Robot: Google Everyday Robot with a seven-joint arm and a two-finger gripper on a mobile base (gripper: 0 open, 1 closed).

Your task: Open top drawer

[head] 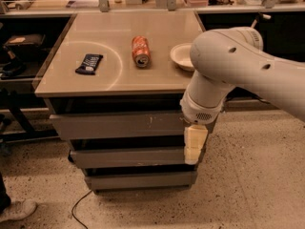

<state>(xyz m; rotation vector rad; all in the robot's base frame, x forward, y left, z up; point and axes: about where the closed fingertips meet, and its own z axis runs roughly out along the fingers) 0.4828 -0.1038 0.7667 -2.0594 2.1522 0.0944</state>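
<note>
The wide, flat grey handleless top drawer (114,125) sits directly under the smooth beige worktop (114,82). Its long axis runs left to right and its plain front faces the camera, with small white scuffs right of centre. At the drawer's right end the blocky cream gripper (194,144) hangs pointing down from a glossy white arm (238,61); I cannot tell if it is open or closed. Above the drawer lie an orange metal can (140,51) on its side and a round white bowl (183,56).
</note>
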